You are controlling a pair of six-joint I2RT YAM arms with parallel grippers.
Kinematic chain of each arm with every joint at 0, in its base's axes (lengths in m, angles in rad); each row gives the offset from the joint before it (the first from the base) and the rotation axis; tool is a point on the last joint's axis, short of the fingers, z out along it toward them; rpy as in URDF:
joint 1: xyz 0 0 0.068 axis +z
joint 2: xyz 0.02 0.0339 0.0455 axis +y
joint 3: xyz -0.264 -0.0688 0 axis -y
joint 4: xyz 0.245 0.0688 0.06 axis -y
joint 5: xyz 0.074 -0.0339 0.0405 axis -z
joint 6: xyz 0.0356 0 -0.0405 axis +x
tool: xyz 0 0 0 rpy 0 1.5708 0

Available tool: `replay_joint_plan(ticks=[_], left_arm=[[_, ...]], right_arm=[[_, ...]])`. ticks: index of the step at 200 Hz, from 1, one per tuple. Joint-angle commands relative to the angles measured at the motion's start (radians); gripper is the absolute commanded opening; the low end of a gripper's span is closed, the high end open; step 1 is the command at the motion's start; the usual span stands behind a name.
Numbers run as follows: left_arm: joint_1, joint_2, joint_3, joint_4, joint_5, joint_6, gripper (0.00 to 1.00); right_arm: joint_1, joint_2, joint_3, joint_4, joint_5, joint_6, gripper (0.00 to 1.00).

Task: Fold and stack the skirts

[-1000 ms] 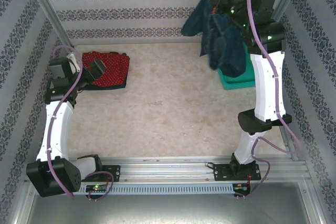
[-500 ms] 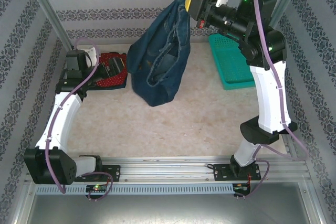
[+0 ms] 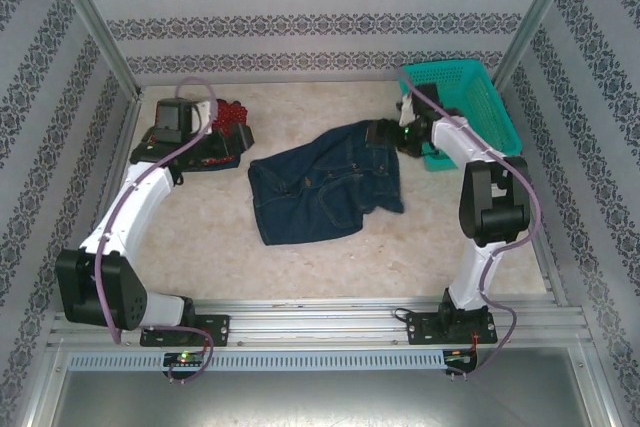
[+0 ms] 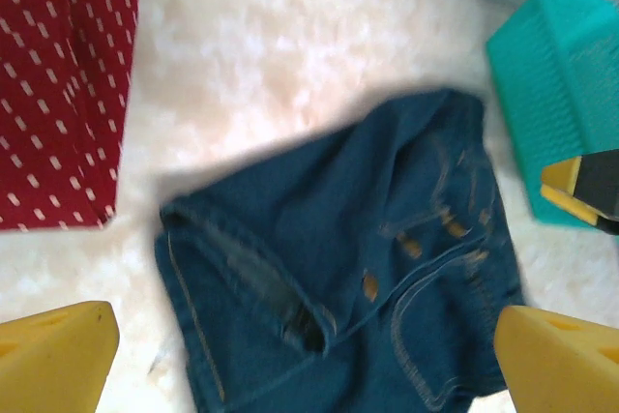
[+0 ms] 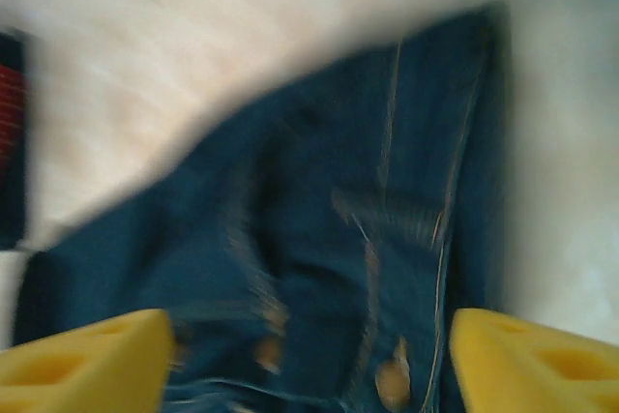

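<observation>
The left arm [image 3: 130,217] and the right arm [image 3: 480,209] have glossy white link shells between chunky black joint housings. A lilac cable [image 3: 196,81] trails along each. Their black base plates are bolted to a ribbed aluminium rail [image 3: 320,322] at the near edge. The left end effector [image 4: 308,355] and right end effector [image 5: 309,360] have blunt, yellow, wedge-shaped fingers [image 4: 58,350].

A skirt [image 3: 322,187] lies mid-table, between the folded skirts [image 3: 232,115] at left and the basket [image 3: 485,97] at right.

Both arms reach forward and low; the left gripper [image 4: 309,360] and right gripper [image 5: 311,360] hold their fingers spread wide.
</observation>
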Motion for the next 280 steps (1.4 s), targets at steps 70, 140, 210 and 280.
replay_joint_plan(ticks=[70, 140, 210, 280], left_arm=[[-0.244, 0.237, -0.022, -0.002, -0.126, -0.063, 0.90], [-0.303, 0.525, 0.186, -0.066, -0.159, -0.103, 0.45], [-0.145, 0.673, 0.727, -0.168, -0.163, -0.082, 0.01], [-0.146, 0.986, 1.318, -0.546, -0.101, -0.018, 1.00]], right_arm=[[0.102, -0.173, -0.125, 0.128, 0.177, 0.023, 0.98], [0.121, -0.138, -0.138, 0.177, 0.160, 0.093, 0.98], [0.171, -0.222, -0.283, 0.211, 0.190, 0.147, 0.98], [0.164, -0.495, -0.532, 0.137, 0.336, 0.420, 0.98]])
